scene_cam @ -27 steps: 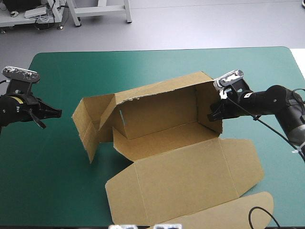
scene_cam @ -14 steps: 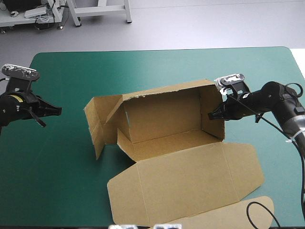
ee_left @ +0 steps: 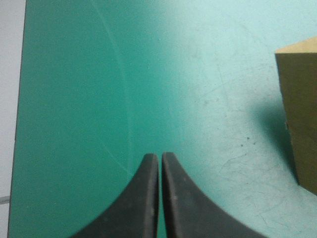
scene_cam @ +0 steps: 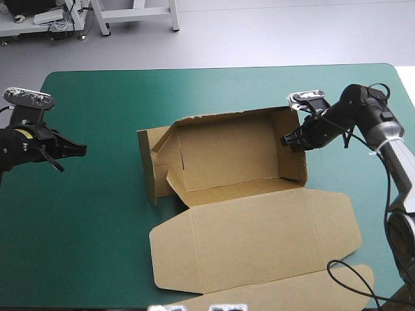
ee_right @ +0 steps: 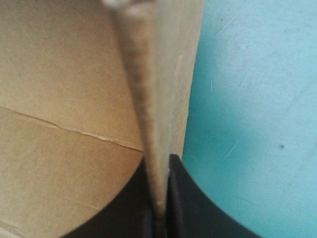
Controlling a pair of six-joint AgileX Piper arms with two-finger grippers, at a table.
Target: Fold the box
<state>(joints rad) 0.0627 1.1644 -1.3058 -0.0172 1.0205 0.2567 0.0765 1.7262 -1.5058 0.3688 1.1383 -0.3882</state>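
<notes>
On the desk (scene_cam: 91, 227) the box (scene_cam: 227, 155) is partly formed: back and end walls raised, lid laid flat. One end wall is pinched in the right hand (scene_cam: 287, 139). The left hand (scene_cam: 81, 149) is pressed together, empty, box well ahead; flaps there are judged untucked.

Reaching in from the right, with the right gripper (scene_cam: 286, 140) clamped on an end wall of the box (scene_cam: 227, 155), and holding the left gripper (scene_cam: 83, 149) well apart, fingers pressed together.

Brown box (scene_cam: 246, 240); teal-green cover (scene_cam: 97, 227); left gripper (scene_cam: 83, 149), right gripper (scene_cam: 285, 140) black
</notes>
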